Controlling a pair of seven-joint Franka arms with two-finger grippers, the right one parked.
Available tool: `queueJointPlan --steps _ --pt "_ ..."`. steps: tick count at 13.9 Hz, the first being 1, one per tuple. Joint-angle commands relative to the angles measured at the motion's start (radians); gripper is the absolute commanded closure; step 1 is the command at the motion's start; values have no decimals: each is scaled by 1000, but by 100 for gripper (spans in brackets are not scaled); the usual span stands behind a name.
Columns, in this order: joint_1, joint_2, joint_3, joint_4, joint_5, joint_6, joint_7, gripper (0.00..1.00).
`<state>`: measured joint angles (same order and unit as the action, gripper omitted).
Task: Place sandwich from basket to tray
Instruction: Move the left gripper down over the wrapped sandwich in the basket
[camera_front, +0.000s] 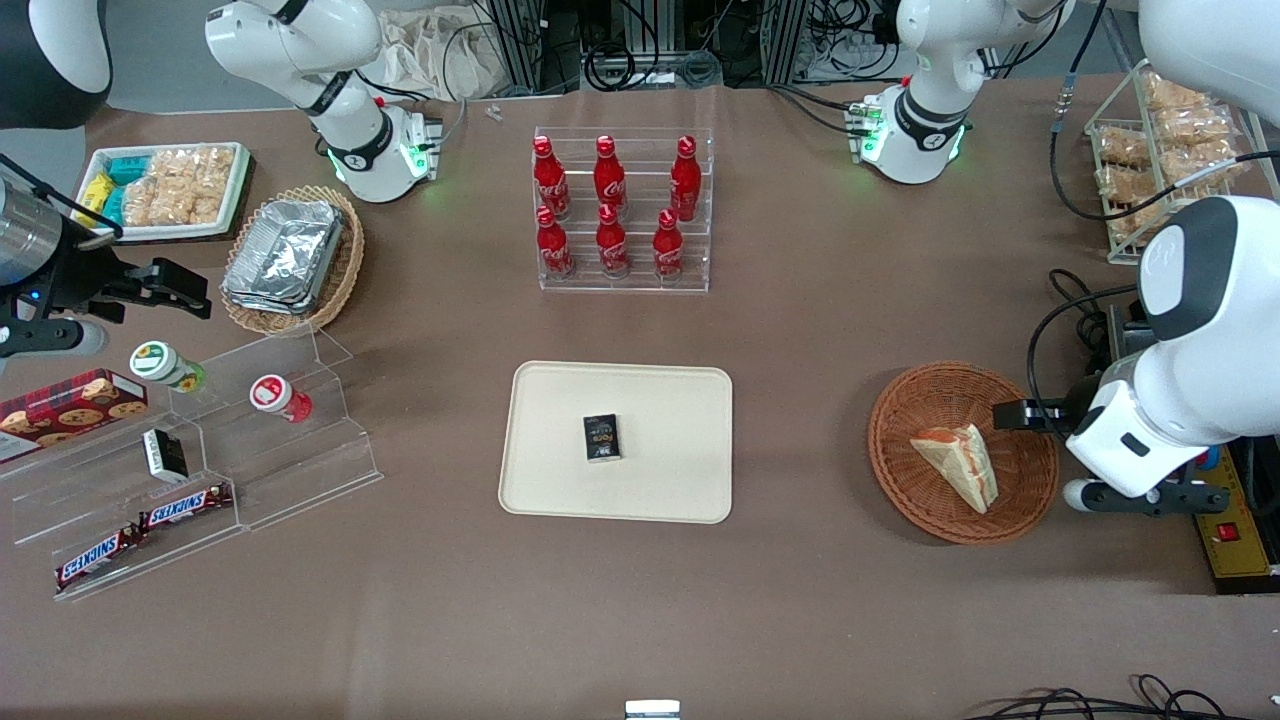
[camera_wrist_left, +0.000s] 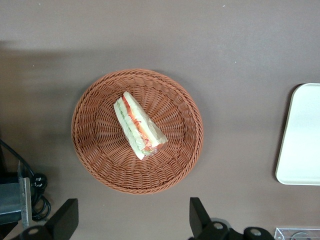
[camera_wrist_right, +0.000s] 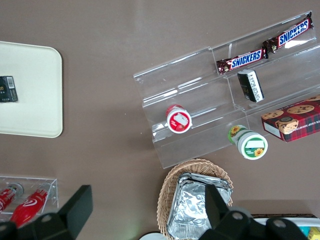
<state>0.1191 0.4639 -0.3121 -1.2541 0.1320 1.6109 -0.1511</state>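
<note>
The sandwich (camera_front: 960, 462) lies in the round reddish-brown basket (camera_front: 890, 440) toward the working arm's end of the table. In the left wrist view the sandwich (camera_wrist_left: 137, 125) rests near the middle of the basket (camera_wrist_left: 90, 150), with its red and green filling facing up. My left gripper (camera_front: 1040, 450) hangs open and empty, high above the basket's edge on the working arm's side. Its fingers (camera_wrist_left: 200, 217) are spread wide over bare table beside the basket. The cream tray (camera_front: 560, 470) lies mid-table, and its edge also shows in the left wrist view (camera_wrist_left: 300, 135).
A small black box (camera_front: 602, 437) lies on the tray. A rack of red cola bottles (camera_front: 620, 210) stands farther from the camera than the tray. A wire rack of snack bags (camera_front: 1150, 150) and a black machine with a yellow control panel (camera_front: 1235, 530) sit at the working arm's end.
</note>
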Motion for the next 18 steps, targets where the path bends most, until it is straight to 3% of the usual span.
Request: queueJointPlan --steps 1,6,10,14,18 --pt "-10 13 10 27 -17 -19 8 0" --pt "-9 16 11 -11 2 -11 -8 0" --pt "-2 15 11 -189 3 240 -472 0" --pt "-1 30 51 -350 5 481 -648 0" --pt "-1 71 79 -395 26 543 -665 0"
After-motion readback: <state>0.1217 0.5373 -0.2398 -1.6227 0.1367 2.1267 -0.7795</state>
